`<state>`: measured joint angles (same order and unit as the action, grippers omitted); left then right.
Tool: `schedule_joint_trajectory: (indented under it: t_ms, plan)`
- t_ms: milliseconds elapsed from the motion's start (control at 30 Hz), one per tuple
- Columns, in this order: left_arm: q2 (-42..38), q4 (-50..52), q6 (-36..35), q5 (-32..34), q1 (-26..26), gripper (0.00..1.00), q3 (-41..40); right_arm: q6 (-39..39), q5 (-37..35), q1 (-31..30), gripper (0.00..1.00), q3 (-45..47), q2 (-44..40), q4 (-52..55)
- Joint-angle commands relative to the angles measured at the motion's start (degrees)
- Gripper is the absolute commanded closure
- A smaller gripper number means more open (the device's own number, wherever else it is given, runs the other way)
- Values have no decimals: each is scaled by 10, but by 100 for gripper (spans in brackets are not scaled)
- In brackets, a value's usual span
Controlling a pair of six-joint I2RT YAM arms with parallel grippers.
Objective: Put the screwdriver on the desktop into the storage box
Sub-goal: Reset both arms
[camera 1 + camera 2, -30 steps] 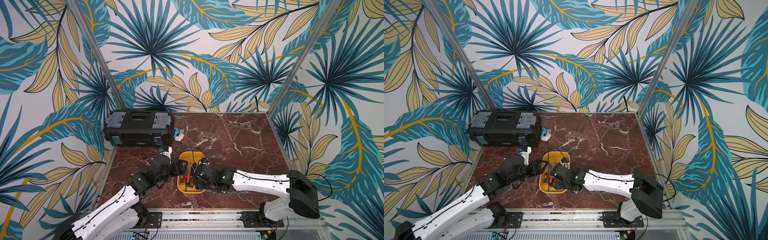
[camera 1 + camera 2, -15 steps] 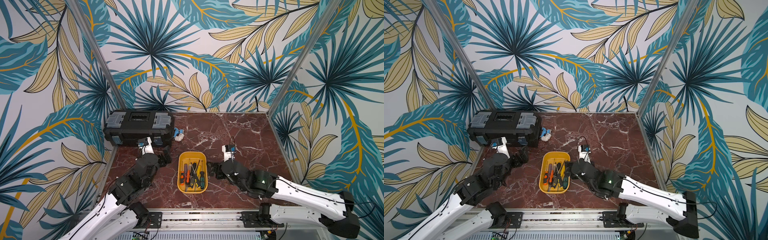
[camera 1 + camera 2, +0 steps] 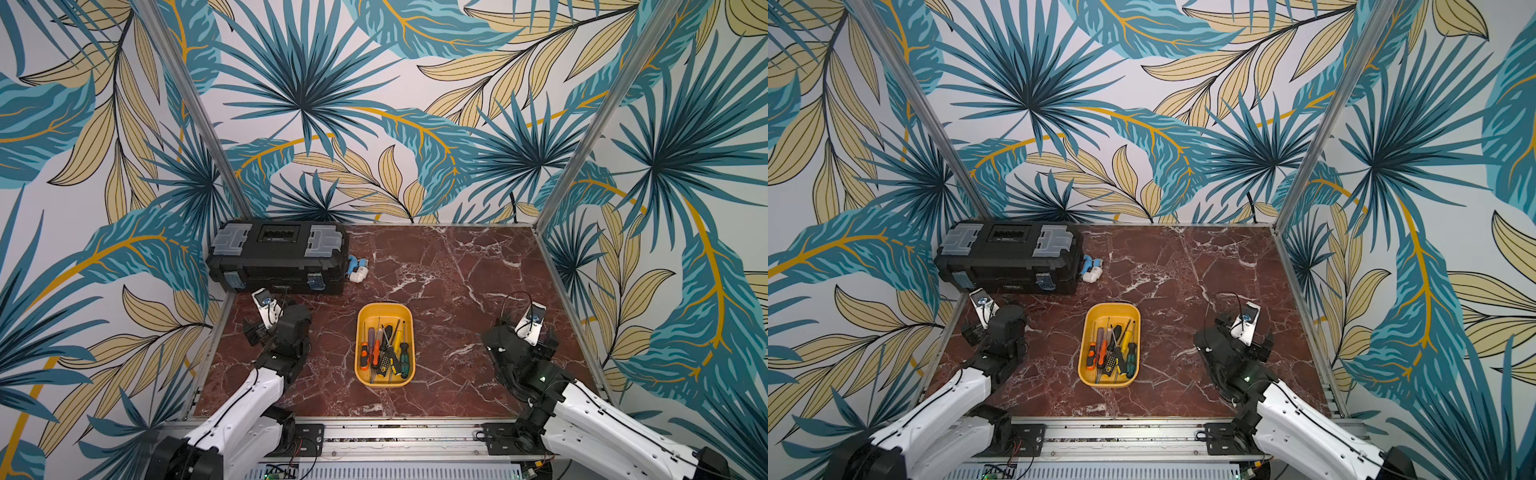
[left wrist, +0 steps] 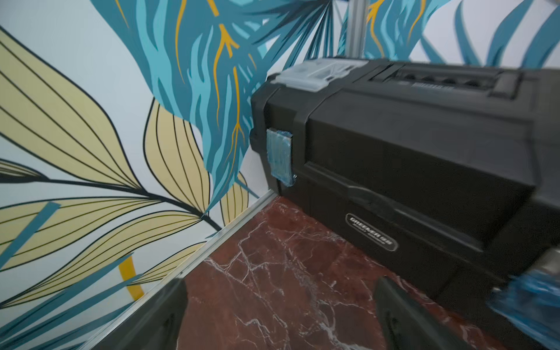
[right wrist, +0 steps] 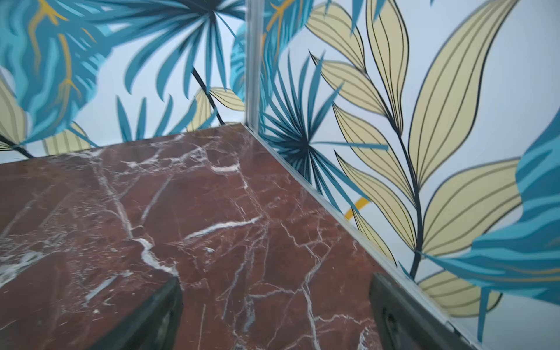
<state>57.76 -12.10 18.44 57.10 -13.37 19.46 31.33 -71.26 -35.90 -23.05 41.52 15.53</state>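
On the front of the black toolbox [image 4: 409,145], the left wrist view shows a framed badge [image 4: 371,233] with pale lettering, smeared but partly readable. In both top views it shrinks to a faint dash.

Counted from a top view: one toolbox at 10 o'clock on the desktop [image 3: 457,270], with two grey lid panels [image 3: 235,241] and two blue-wrapped latches [image 3: 232,280]. One small blue-and-white object [image 3: 357,268] lies just beside it at 3 o'clock. One yellow storage box [image 3: 384,309] sits near the middle toward 6 o'clock.

The screwdrivers [image 3: 376,349] lie heaped inside the storage box. About six handles show (orange, black, yellow, green), overlapping too much for a sure count.

Only the top views show the storage box and its contents. Neither wrist view does.

The left gripper [image 4: 280,291] stands wide with bare marble between its fingers. It faces the toolbox at 9 o'clock from the storage box and well apart from it. The right gripper [image 5: 275,291] is equally wide and holds nothing, at 3 o'clock from the storage box, and its view shows only marble and the wall corner.
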Motion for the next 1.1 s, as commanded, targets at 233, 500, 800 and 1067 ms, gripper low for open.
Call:
schedule_joint_trajectory:
  t_ms: [233,500,800,1067]
  plan:
    - [218,-350,-166,-150,20,0,10,-161,160,210,1,2,233,-326]
    - [281,-336,-196,-373,66,0,40,-298,421,264,0,40,343,-634]
    - [294,-375,-198,-390,74,0,27,-272,572,344,1,13,449,-675]
    - [295,-369,-200,-392,73,0,30,-272,572,343,0,12,444,-667]
